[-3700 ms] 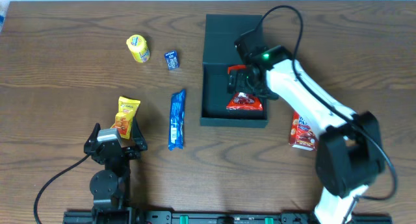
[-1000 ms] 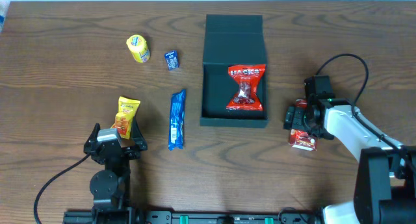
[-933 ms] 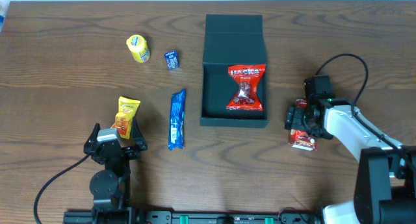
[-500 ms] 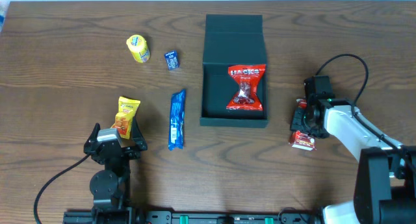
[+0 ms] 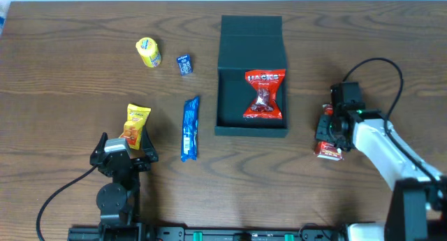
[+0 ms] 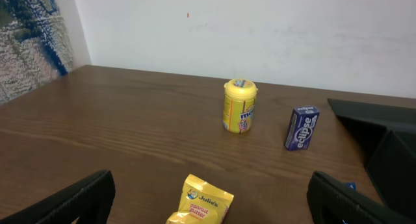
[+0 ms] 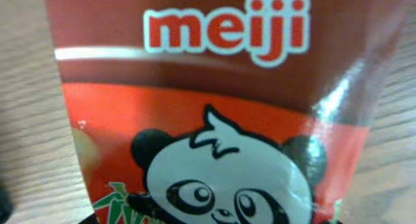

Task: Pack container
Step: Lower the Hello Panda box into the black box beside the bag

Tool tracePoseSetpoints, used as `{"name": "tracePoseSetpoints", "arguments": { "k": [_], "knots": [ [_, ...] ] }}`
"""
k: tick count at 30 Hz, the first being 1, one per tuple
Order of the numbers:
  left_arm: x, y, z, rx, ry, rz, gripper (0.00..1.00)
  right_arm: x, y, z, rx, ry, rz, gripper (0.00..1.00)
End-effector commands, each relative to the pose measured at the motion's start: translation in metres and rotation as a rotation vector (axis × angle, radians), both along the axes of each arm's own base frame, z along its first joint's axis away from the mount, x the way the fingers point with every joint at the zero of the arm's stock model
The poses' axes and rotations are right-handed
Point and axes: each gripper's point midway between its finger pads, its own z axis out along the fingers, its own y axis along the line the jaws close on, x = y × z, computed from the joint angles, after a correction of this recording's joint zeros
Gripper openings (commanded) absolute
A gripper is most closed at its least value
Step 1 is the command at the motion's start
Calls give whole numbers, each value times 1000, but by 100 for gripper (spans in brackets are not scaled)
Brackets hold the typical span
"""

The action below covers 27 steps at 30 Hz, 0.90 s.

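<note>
Right arm has swung away from over the box to the right side of the brown wood-grain desk [image 5: 70, 73], and its right gripper [image 5: 327, 133] has gone from wide to narrow around the red-and-brown glossy meiji panda snack packet [image 7: 214, 107]. Matte dark green-black square container [image 5: 251, 35] sits at desk centre, toward the far edge, flap lid thrown back flat, cavity open upward. Meiji packet is held in the right gripper well right of it. Right jaws are drawn in close on both sides of that packet and pinch it; right wrist view is all carton. Left gripper [image 5: 126, 151] is parked at the near left edge, jaws spread fully, holding nothing. Red crinkly Hacks sweet packet [image 5: 264, 94] is already inside the container, right of centre. Long blue foil biscuit packet [image 5: 190, 128] lies just left of the container. Yellow-orange small snack pouch [image 5: 136, 123] is just ahead of the left gripper. Yellow round plastic tub [image 5: 148, 52] and small dark blue gum box [image 5: 184, 63] stand far left. Step in hand, judged: lift the meiji packet. Do it well: keep the jaws closed while lifting, since the wrapper is slick and soft and may slip or fold. Lift straight up to clear the box wall, and drop it in the free left half beside the Hacks packet.
</note>
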Motion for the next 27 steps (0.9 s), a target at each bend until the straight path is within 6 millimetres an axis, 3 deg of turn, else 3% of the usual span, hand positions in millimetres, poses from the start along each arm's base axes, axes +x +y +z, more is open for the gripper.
{"name": "tracePoseSetpoints", "arguments": {
  "k": [1,6,11,22,27],
  "knots": [
    [-2,5,-19,0,60,27,96,1,-2,21,-2,-64,-16,45],
    [-2,5,-19,0,60,27,95,-1,7,49,59,-142,2,43],
    [-2,5,-19,0,60,28,96,-6,32,84,149,-235,70,39],
    [-2,5,-19,0,60,28,95,-8,127,153,321,-297,225,39],
    [-2,5,-19,0,60,28,95,6,184,166,386,-273,259,40]
  ]
}}
